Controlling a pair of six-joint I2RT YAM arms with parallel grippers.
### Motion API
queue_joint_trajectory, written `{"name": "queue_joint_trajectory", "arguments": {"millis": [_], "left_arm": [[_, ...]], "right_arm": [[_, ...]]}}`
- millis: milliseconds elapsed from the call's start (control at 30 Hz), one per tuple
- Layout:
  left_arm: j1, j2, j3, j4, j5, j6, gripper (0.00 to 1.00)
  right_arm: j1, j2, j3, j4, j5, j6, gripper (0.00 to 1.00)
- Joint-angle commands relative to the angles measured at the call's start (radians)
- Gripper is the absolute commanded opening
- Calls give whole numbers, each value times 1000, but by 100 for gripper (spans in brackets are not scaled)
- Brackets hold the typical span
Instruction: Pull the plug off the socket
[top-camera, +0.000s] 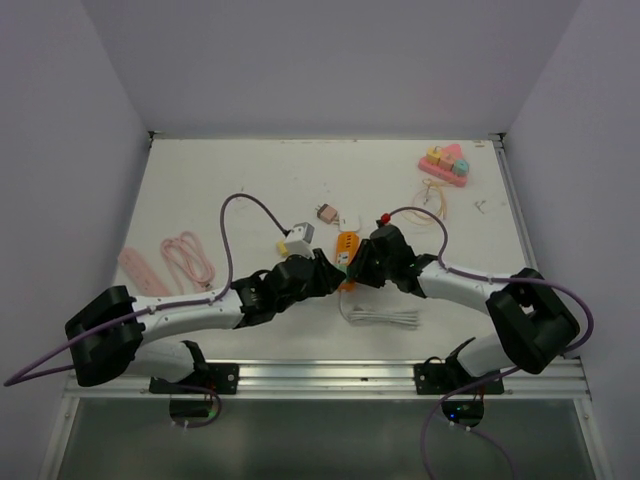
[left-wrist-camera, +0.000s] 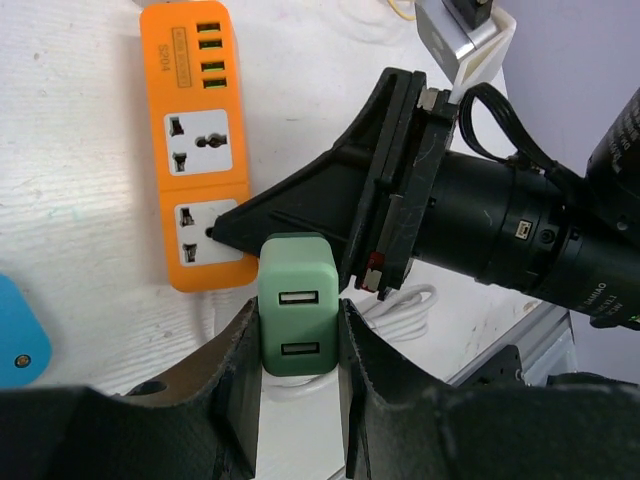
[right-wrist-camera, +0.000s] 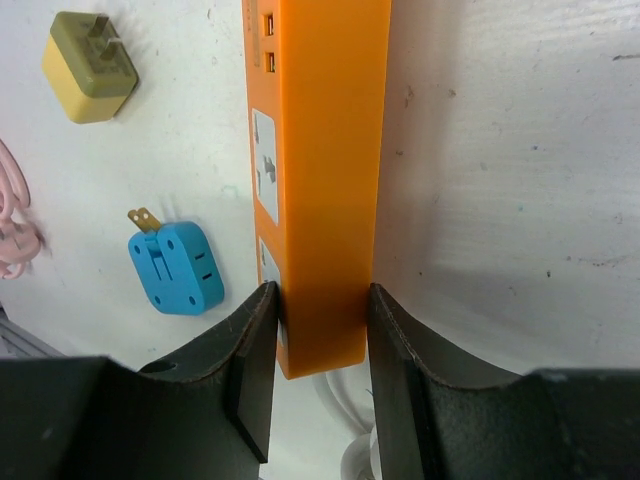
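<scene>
Green plug (left-wrist-camera: 295, 320) sits clamped between the fingers of my left end effector (left-wrist-camera: 297, 312), its USB ports facing the wrist camera. It is just off the near end of the orange power strip (left-wrist-camera: 195, 150), apart from the socket faces. My right end effector (right-wrist-camera: 320, 300) is closed on that strip's near end, pinching its socket face and back. Bare bench (right-wrist-camera: 520, 200) lies open on one side of the strip. A blue adapter (right-wrist-camera: 175, 268) and an olive adapter (right-wrist-camera: 90, 65) lie apart on the other. A coiled white cable (left-wrist-camera: 400, 305) rests toward the bench's near edge.
</scene>
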Motion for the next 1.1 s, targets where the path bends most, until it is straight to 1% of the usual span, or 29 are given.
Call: {"name": "queue_joint_trajectory", "arguments": {"millis": [0, 100, 133, 200, 233, 267, 400, 500, 633, 800, 867, 1000, 1033, 1067], "left_arm": [[1, -24, 58, 17, -122, 42, 0], [47, -61, 49, -58, -111, 34, 0], [96, -68, 42, -75, -92, 29, 0], [159, -90, 8, -88, -14, 31, 0], [223, -93, -12, -92, 7, 37, 0], [248, -91, -14, -103, 26, 58, 0], [357, -47, -5, -137, 81, 112, 3], [423, 7, -8, -122, 130, 141, 4], [475, 86, -11, -37, 202, 152, 7], [489, 200, 6, 30, 304, 146, 12], [489, 235, 12, 52, 311, 147, 17], [494, 257, 16, 40, 307, 143, 25], [495, 254, 8, 35, 302, 138, 31], [495, 240, 5, 29, 295, 138, 34]], "right_arm": [[-14, 73, -75, -234, 171, -61, 0], [-25, 49, -98, -196, 139, -73, 0], [-28, 46, -106, -173, 125, -78, 0], [-28, 41, -112, -150, 101, -95, 0], [-28, 40, -116, -128, 73, -105, 0], [-28, 41, -118, -117, 61, -108, 0], [-30, 32, -130, -68, 9, -130, 0], [-28, 24, -136, -36, -19, -141, 0], [-28, 32, -143, -13, -42, -148, 0], [-30, 40, -144, -1, -59, -153, 0], [-28, 40, -146, 5, -62, -154, 0], [-28, 29, -147, 5, -67, -161, 0], [-30, 20, -146, 2, -67, -162, 1], [-30, 17, -147, 1, -67, -162, 3]]}}
